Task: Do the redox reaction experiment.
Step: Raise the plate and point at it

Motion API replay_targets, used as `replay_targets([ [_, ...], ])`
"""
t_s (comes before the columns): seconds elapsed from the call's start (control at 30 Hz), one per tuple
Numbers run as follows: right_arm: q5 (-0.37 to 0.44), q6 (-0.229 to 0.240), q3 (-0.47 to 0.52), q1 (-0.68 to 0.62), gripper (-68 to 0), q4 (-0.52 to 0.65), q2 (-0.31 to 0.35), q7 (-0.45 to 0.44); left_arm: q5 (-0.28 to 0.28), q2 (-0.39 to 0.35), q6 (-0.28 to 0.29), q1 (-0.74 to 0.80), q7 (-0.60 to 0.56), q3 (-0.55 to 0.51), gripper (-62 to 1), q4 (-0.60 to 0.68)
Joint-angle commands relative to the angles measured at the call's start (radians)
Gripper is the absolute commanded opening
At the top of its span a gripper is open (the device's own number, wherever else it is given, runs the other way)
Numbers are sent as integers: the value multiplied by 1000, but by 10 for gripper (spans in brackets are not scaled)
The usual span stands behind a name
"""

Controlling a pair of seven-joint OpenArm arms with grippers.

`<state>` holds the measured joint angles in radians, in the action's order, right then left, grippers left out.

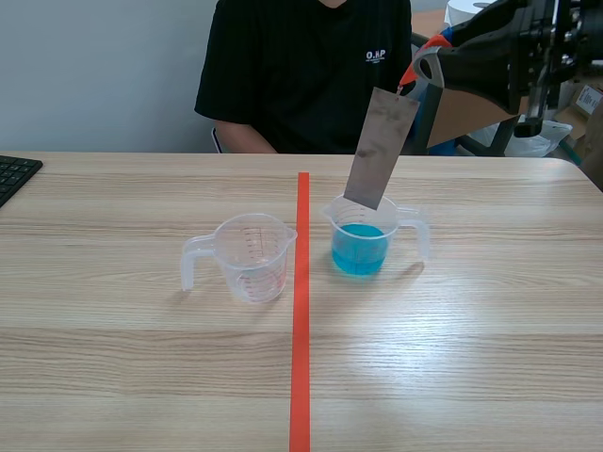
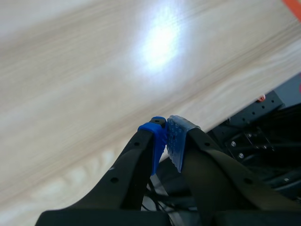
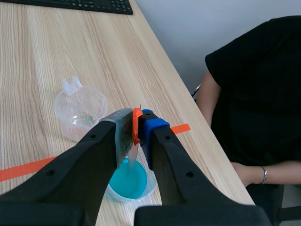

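The wooden desk (image 1: 141, 377) is filling most of the scene view, its near and side edges running out of the picture. One orange-red tape line (image 1: 301, 311) is running down its middle.

One person in a black shirt (image 1: 292, 75) is sitting across the desk. The head is being cut off at the top, and the hands are lying hidden behind the far edge.

Only one arm is showing in the scene view, the right arm (image 1: 499, 52), raised and coming in at the upper right with its far part cut off. One keyboard (image 1: 14, 174) is poking in at the far left, mostly out of the picture.

Two clear handled measuring cups are standing on the desk, one on each side of the tape. The blue-filled cup (image 1: 363, 240) is holding blue liquid (image 1: 359, 250). The other cup (image 1: 250, 256) is looking empty, though it is hard to say whether there is anything clear in its bottom.

One grey metal strip (image 1: 379, 151) is hanging tilted from the right tool (image 1: 415, 75), whose fingers are clamping an orange-red clip that is holding its top end. Its lower edge is sitting at the mouth of the blue-filled cup, seemingly just above the liquid. In the right wrist view the strip is showing only edge-on, mostly hidden by the fingers.

The left tool (image 2: 167, 139) is showing only in its own view, its two pads pressing together on nothing, over the desk's edge.
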<state>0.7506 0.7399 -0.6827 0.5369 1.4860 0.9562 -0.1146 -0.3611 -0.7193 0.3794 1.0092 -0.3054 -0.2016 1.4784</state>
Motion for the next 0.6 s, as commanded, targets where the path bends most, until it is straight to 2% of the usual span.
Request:
replay_targets([
  [0.0, 17, 6, 28, 31, -662, 12, 16, -22, -25, -24, 14, -61, -15, -1, -569, 25],
  [0.1, 17, 6, 28, 31, -662, 12, 16, -22, -26, -72, 37, -163, -20, 15, -569, 39],
  [0.27, 17, 6, 28, 31, -662, 12, 16, -22, -24, -150, 42, -357, -8, 126, -569, 47],
  [0.4, 19, 6, 28, 31, -662, 12, 16, -22, -19, -160, 42, -541, 24, 224, -569, 47],
  [0.57, 21, 6, 28, 31, -662, 12, 16, -22, -5, -137, 38, -783, 93, 409, -569, 45],
])
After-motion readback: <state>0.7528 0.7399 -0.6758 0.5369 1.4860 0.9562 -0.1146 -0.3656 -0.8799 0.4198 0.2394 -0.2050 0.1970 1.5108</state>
